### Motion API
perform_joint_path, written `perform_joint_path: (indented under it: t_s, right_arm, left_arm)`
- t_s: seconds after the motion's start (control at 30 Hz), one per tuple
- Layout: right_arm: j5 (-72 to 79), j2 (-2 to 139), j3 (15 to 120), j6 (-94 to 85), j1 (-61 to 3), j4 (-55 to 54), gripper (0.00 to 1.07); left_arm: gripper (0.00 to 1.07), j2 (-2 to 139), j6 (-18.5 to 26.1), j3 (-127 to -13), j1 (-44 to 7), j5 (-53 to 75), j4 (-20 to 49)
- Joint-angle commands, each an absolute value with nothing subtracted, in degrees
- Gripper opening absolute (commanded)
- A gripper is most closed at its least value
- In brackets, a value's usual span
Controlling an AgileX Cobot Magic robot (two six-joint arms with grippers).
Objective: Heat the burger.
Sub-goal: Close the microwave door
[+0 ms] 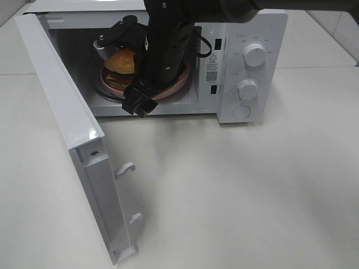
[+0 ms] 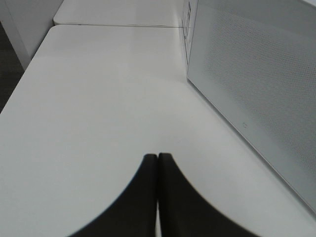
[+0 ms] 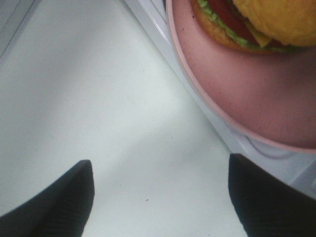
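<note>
The burger (image 1: pixel 122 60) with a golden bun sits on a pink plate (image 1: pixel 175 84) inside the open microwave (image 1: pixel 263 28). My right arm reaches down from the top of the exterior view. My right gripper (image 1: pixel 140 105) hangs at the cavity's front edge, just before the plate. In the right wrist view it (image 3: pixel 160 197) is open and empty, and the burger (image 3: pixel 266 24) and plate (image 3: pixel 237 84) lie just beyond its fingertips. My left gripper (image 2: pixel 157 197) is shut and empty over the white table, beside a white dotted panel (image 2: pixel 256 84). It is out of the exterior view.
The microwave door (image 1: pixel 61 101) stands wide open to the left, with its latch hooks (image 1: pixel 126 168) sticking out. Two knobs (image 1: pixel 255 55) (image 1: pixel 247 88) and a round button (image 1: pixel 242 112) are on the right panel. White table (image 1: pixel 235 190) lies in front.
</note>
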State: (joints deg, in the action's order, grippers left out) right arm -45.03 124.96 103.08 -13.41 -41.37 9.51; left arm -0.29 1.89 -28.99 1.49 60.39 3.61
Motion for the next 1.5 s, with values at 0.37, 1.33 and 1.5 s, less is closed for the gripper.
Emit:
perform_joint_path:
  t_s: [0.37, 1.33, 1.5]
  right_arm:
    - [-54.6, 120.7, 103.2, -1.4, -41.3, 9.1, 0.73]
    - [-71.4, 110.0, 102.9, 8.3, -41.2, 6.0, 0.73]
    - [-71.4, 106.9, 102.9, 8.3, -41.2, 7.3, 0.73]
  left_arm:
    - [0.0, -1.4, 1.9, -28.9, 1.5, 59.6, 3.9]
    - [0.0, -1.4, 1.9, -28.9, 1.5, 59.6, 3.9]
    - [0.0, -1.4, 1.9, -28.9, 1.5, 59.6, 3.9]
